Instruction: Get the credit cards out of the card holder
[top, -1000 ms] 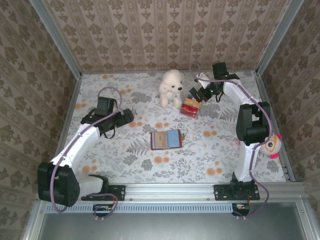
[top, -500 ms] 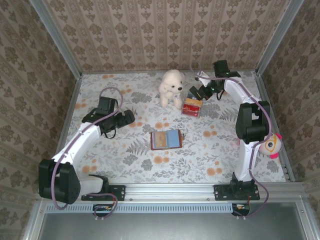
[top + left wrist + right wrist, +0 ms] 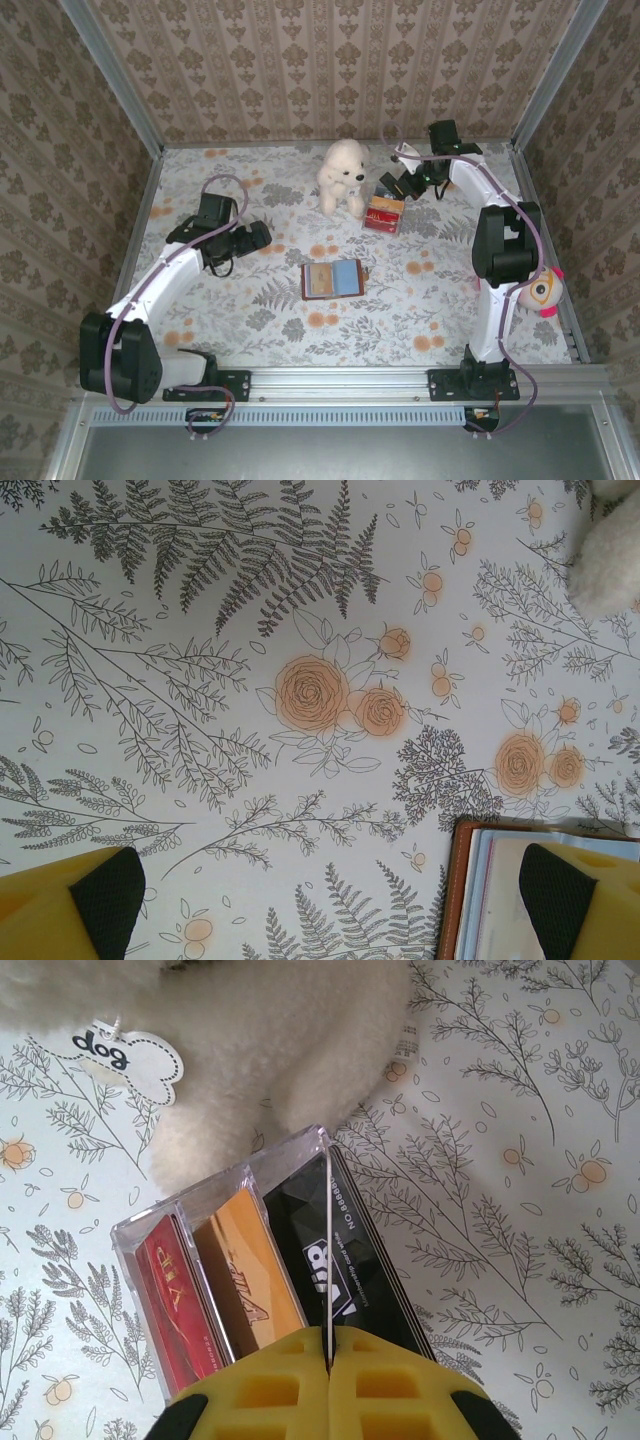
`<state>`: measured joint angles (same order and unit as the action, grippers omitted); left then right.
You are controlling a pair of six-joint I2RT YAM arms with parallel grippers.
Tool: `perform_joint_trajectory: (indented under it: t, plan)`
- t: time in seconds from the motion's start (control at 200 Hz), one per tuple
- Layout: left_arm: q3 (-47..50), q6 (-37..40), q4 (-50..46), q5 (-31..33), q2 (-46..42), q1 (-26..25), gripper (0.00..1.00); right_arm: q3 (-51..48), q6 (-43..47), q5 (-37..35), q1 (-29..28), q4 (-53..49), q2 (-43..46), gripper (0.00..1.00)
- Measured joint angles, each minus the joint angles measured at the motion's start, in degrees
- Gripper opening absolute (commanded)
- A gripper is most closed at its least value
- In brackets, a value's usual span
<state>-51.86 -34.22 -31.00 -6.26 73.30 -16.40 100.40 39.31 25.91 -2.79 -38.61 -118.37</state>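
Right wrist view: your right claw [image 3: 328,1352] is clenched on a thin credit card [image 3: 327,1250] seen edge-on, over the clear box [image 3: 215,1185]. Your left claw [image 3: 320,905] hangs released above the counter [image 3: 200,630], beside the open card holder [image 3: 470,900].

The top external camera sits high behind both arm bases, facing down and forward over the whole floral tabletop [image 3: 250,300]. The left wrist camera looks straight down from close above, with the card holder [image 3: 490,900] beside one finger of the left claw [image 3: 330,895]. The right wrist camera sits close over the clear box [image 3: 250,1270] just ahead of the right claw [image 3: 328,1355]; the top view shares both spots.
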Motion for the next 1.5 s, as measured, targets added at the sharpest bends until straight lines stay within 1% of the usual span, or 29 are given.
perform_joint_trajectory:
  t: [0.22,0.38,0.735,1.06,1.145,1.275,1.5]
  plan:
    - [0.0,0.0,0.2,-0.3,0.6,0.0,1.00,0.0,0.3,0.5,0.7,1.8,-0.5,0.00]
    - [0.0,0.0,0.2,-0.6,1.2,0.0,1.00,0.0,2.6,1.5,0.9,1.8,-1.0,0.00]
    - [0.0,0.0,0.4,-0.6,1.4,0.0,1.00,-2.8,7.5,1.5,0.9,2.1,-1.1,0.00]
    - [0.0,0.0,0.4,-1.1,1.4,0.0,1.00,-3.0,10.1,1.6,0.9,-2.8,-1.1,0.00]
    - [0.0,0.0,0.4,-1.5,1.4,0.0,1.00,-3.0,10.1,1.8,0.9,-3.5,-1.1,0.02]
    - [-0.1,0.0,0.4,-1.8,1.6,0.0,1.00,-3.4,9.8,2.1,0.9,-3.2,-1.0,0.07]
    - [-0.2,0.0,0.4,-2.8,2.2,0.0,1.00,-3.5,8.4,1.2,0.9,-2.6,-1.0,0.09]
